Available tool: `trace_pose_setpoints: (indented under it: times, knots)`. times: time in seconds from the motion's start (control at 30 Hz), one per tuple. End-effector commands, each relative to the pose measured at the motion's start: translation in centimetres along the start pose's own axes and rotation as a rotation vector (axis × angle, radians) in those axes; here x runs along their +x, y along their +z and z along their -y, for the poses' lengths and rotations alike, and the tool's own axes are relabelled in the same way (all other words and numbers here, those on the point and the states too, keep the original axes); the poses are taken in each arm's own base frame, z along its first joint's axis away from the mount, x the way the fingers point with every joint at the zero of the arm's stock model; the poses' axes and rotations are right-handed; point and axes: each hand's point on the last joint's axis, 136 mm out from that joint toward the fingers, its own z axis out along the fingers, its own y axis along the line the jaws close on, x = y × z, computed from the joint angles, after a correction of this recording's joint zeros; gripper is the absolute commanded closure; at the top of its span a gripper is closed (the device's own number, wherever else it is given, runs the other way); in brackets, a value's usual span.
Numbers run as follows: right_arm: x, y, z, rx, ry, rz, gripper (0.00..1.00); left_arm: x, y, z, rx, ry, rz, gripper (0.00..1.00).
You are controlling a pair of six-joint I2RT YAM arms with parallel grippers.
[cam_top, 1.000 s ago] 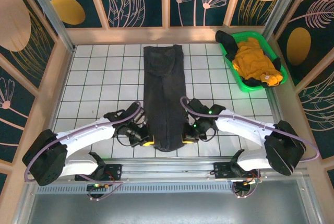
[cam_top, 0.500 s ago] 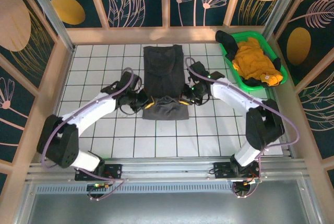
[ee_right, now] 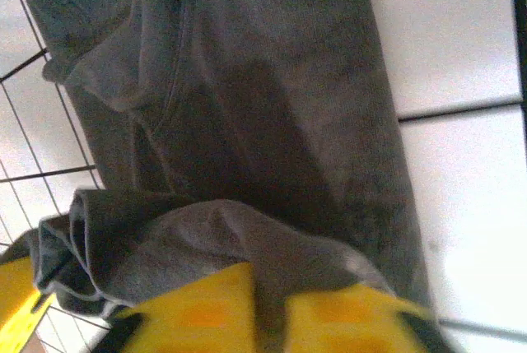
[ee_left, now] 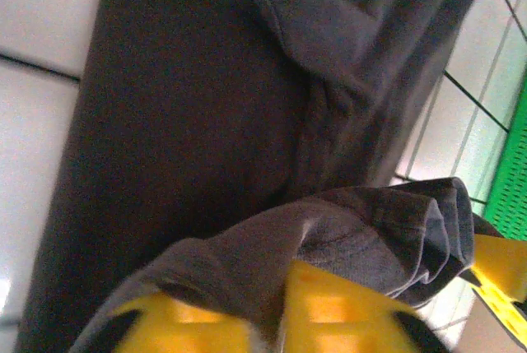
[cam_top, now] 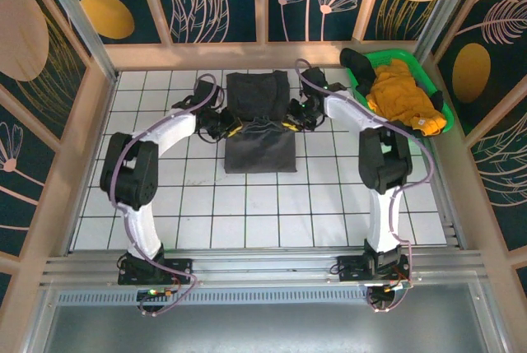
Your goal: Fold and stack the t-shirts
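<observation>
The white gridded table (cam_top: 247, 205) is walled by wooden panels, with open tiles on the near side of the green tray (cam_top: 383, 56). The tray holds the mustard t-shirt (cam_top: 401, 98). Left of the tray, the charcoal t-shirt (cam_top: 259, 143) lies doubled over. The left gripper (cam_top: 233, 129) and right gripper (cam_top: 287, 125) each pinch its hem. The wrist views alone show the yellow fingers (ee_left: 329, 308) clamped on bunched cloth.

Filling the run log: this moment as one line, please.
step: fold grey shirt | left gripper: shut on hem | right gripper: shut on hem | yellow shirt: in tray
</observation>
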Motion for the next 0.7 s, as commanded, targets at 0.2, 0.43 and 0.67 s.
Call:
trace_pose_setpoints:
  times: [0.2,0.43,0.67]
  knots:
    - [-3.5,-1.8,0.4,0.004,-0.089,0.08,0.44,-2.3,-1.0,-0.5,-0.026,-0.006,0.07,0.4]
    - [3.7,-3.8,4.2,0.045,-0.059,0.063,0.44,6.1,-4.2,-5.7,0.016,-0.195,0.008,0.49]
    - [10.4,-2.1,6.0,0.016,0.026,-0.023,0.44,9.9,-2.6,-7.0,0.022,-0.269,-0.079,0.5]
